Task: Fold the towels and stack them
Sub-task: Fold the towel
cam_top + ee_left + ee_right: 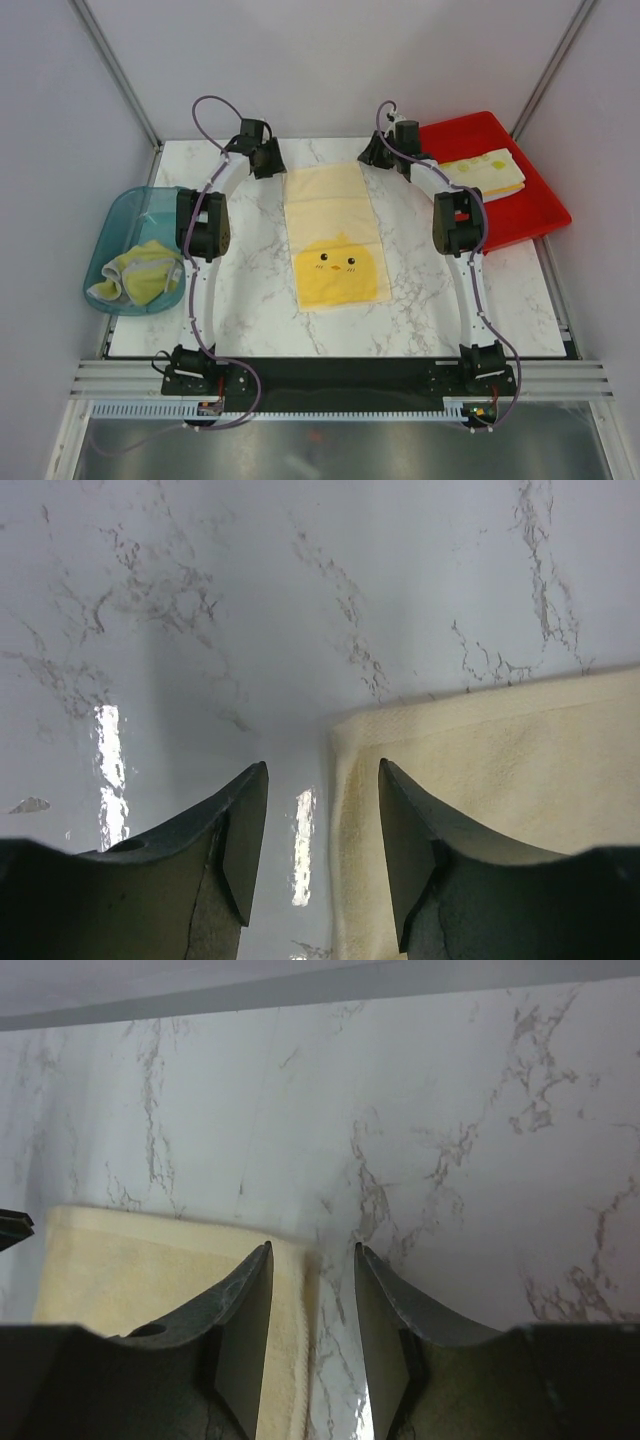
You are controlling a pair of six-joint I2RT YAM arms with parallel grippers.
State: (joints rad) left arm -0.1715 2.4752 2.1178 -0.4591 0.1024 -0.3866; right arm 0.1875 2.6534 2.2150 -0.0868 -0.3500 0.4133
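A yellow towel with a chick face (pixel 333 238) lies flat and lengthwise in the middle of the marble table. My left gripper (pixel 272 166) is open, low at the towel's far left corner (pixel 345 730), its jaws astride the left edge. My right gripper (pixel 372 154) is open, low at the far right corner (pixel 290 1252), its jaws astride the right edge. A folded white-and-yellow towel (pixel 485 173) lies in the red tray (pixel 520 215). Crumpled yellow-green towels (pixel 140 272) lie in the teal basket (pixel 120 215).
The red tray stands at the back right, the teal basket at the left edge. Grey walls close in the table at the back and sides. The arm bases sit on a black rail (pixel 340 378) at the near edge.
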